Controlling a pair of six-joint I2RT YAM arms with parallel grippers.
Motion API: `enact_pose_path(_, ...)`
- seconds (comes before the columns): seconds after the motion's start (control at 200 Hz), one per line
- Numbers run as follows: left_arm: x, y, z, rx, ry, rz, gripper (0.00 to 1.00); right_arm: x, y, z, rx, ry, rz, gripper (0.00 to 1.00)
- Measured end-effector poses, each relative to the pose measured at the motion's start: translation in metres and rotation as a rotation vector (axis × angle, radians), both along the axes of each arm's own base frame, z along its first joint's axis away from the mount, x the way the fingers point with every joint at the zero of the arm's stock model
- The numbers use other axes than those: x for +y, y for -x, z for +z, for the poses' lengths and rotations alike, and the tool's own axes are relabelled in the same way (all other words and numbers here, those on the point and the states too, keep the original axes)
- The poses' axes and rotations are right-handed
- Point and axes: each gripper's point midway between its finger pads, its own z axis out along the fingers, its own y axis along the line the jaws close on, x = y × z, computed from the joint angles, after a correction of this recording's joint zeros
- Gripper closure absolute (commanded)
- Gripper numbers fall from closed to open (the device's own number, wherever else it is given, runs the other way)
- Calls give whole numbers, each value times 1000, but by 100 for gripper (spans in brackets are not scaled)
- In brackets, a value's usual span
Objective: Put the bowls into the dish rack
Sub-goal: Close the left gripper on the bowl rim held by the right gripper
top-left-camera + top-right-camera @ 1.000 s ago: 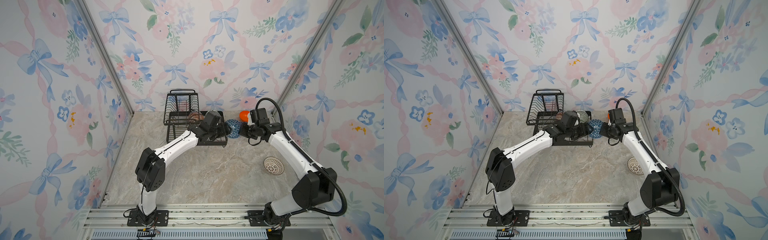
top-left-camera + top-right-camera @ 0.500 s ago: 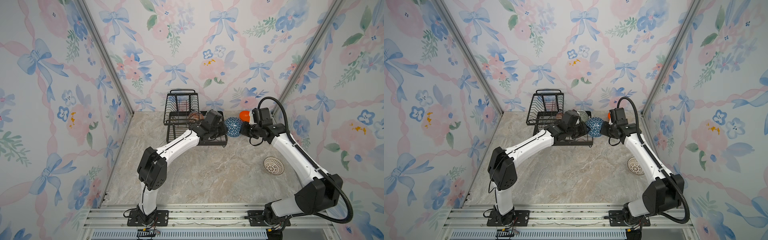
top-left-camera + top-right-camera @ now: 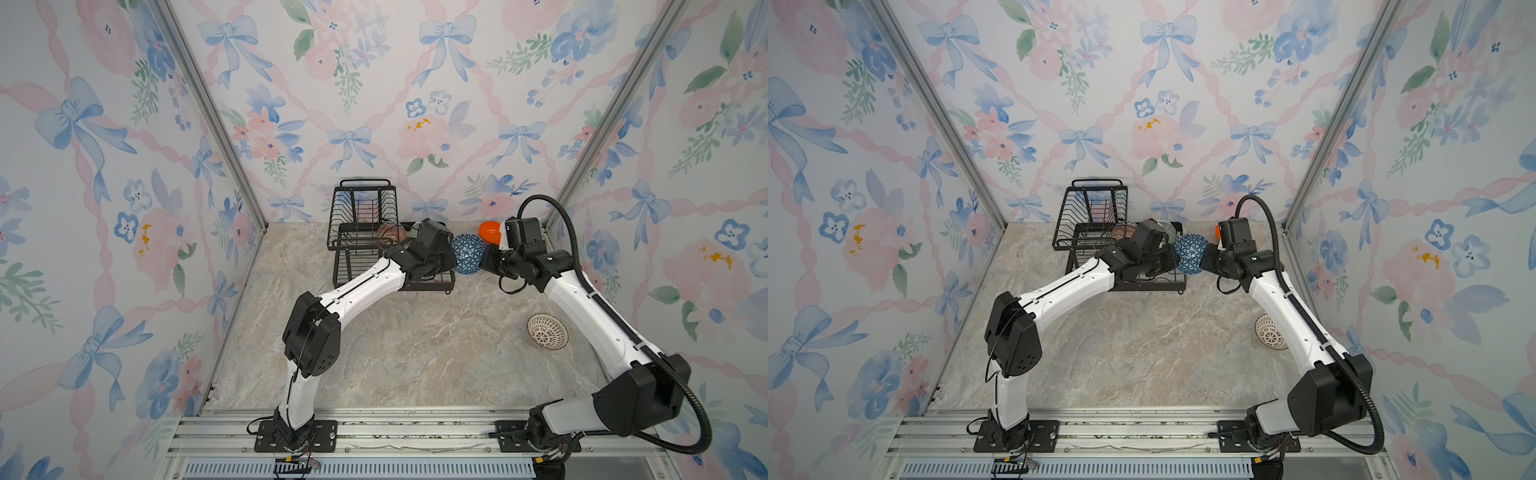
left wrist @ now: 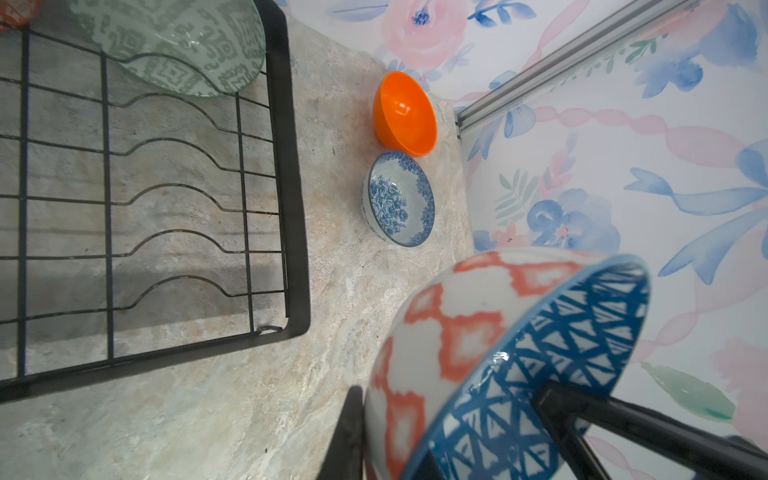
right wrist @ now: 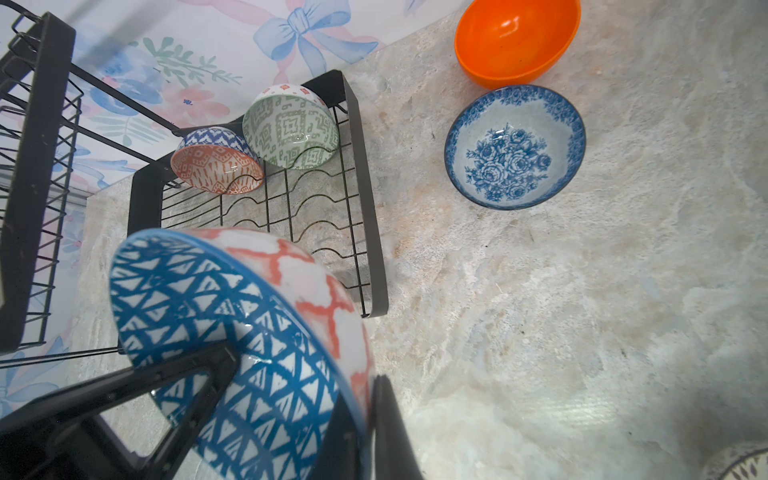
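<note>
- Plainly gripped from both sides at once: dark-blue geometric bowl, with the left gripper on its left rim and the right gripper on its right rim.
- Seen through the left wrist camera, closed on the bowl's wall: one black finger against the orange-and-white outside, its partner inside on the blue triangles.
- Likewise through the right wrist camera: one finger inside, the other outside, clamped tight on the wall.
- Hangs tipped on edge, clear of the marble tabletop, just right of the dish rack, blue inside turned up toward both top views.
- Inside the rack's flat base, along its far edge: grey-green patterned bowl and orange-white patterned bowl, side by side, leaning on the wavy dividers, the grey-green one further right.
- On the tabletop at the far right, close to the back wall: plain orange bowl, with the white bowl with blue floral just beside it on the near side, mouth up.
- Nearer and further right, well apart from everything else, on the tabletop: white bowl with dark lattice.
</note>
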Motion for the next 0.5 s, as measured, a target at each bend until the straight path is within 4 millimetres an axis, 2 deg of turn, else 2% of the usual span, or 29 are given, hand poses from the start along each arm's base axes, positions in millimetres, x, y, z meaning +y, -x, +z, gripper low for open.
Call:
enact_pose_path(0.19, 4, -3, -3, -6, -21, 28, 100, 7, -1, 4, -3, -46, 11, 78)
enact_pose_path(0.45, 4, -4, -1, -36, -42, 48, 100, 14, -1, 8, 0, -96, 22, 55)
enact_pose_path(0.5, 5, -4, -1, -41, -46, 51, 100, 15, -1, 9, 4, -108, 18, 48)
